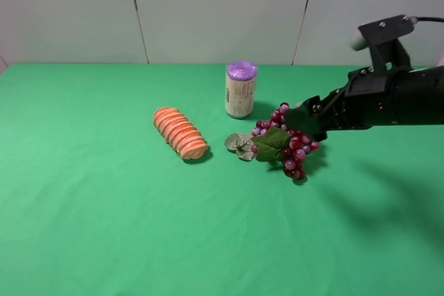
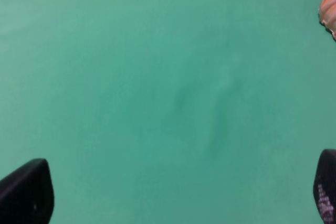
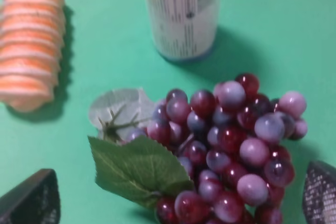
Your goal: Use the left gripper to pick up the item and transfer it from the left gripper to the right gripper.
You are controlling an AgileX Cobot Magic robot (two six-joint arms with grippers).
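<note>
The item, a bunch of dark red and purple grapes (image 1: 288, 145) with green leaves, lies on the green cloth right of centre. It takes up the lower middle of the right wrist view (image 3: 231, 145). My right gripper (image 1: 303, 124) reaches in from the right and is well above the table by the bunch. Its fingers stand wide apart on either side of the grapes in the right wrist view (image 3: 176, 199), open and not gripping. My left gripper (image 2: 173, 198) is open and empty over bare green cloth. It does not show in the exterior view.
A ribbed orange roll (image 1: 180, 132) lies left of the grapes and shows at the edge of the left wrist view (image 2: 328, 9). A purple-topped can (image 1: 241, 89) stands just behind the grapes. A green cloth (image 1: 90, 206) covers the table.
</note>
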